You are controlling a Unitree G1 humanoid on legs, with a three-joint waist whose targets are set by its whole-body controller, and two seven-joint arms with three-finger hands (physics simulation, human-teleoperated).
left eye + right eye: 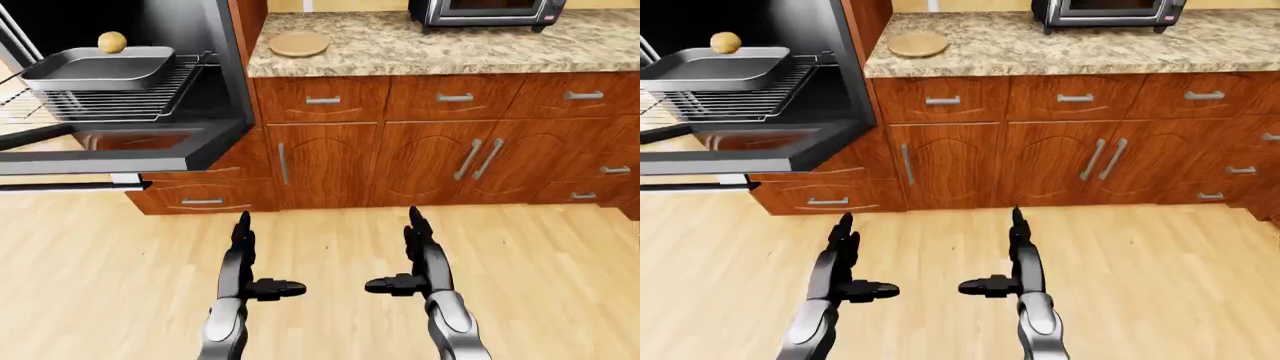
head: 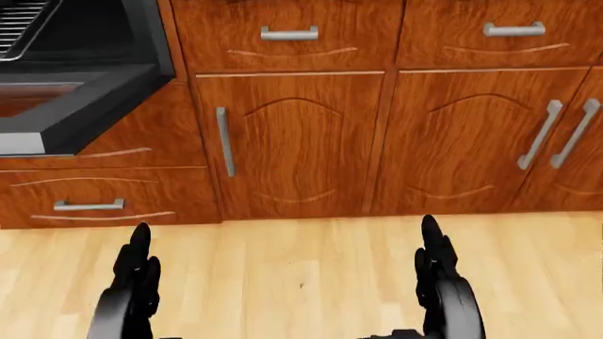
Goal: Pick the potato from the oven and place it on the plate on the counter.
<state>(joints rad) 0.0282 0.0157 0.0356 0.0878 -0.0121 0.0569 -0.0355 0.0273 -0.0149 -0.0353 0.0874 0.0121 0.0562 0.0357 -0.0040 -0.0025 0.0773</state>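
Observation:
The potato (image 1: pixel 112 42) is small and tan. It rests at the top edge of a dark baking tray (image 1: pixel 100 69) on the pulled-out oven rack (image 1: pixel 120 105), at the upper left of the left-eye view. The round tan plate (image 1: pixel 298 43) lies on the granite counter (image 1: pixel 400 49), just right of the oven. My left hand (image 1: pixel 262 259) and right hand (image 1: pixel 398 255) are both open and empty. Their fingers point up over the wooden floor, low in the view and well short of the oven and the counter.
The open oven door (image 1: pixel 120 154) juts out at the left at about drawer height. A toaster oven (image 1: pixel 487 11) stands on the counter at the top right. Wooden cabinets and drawers (image 1: pixel 420 157) run under the counter.

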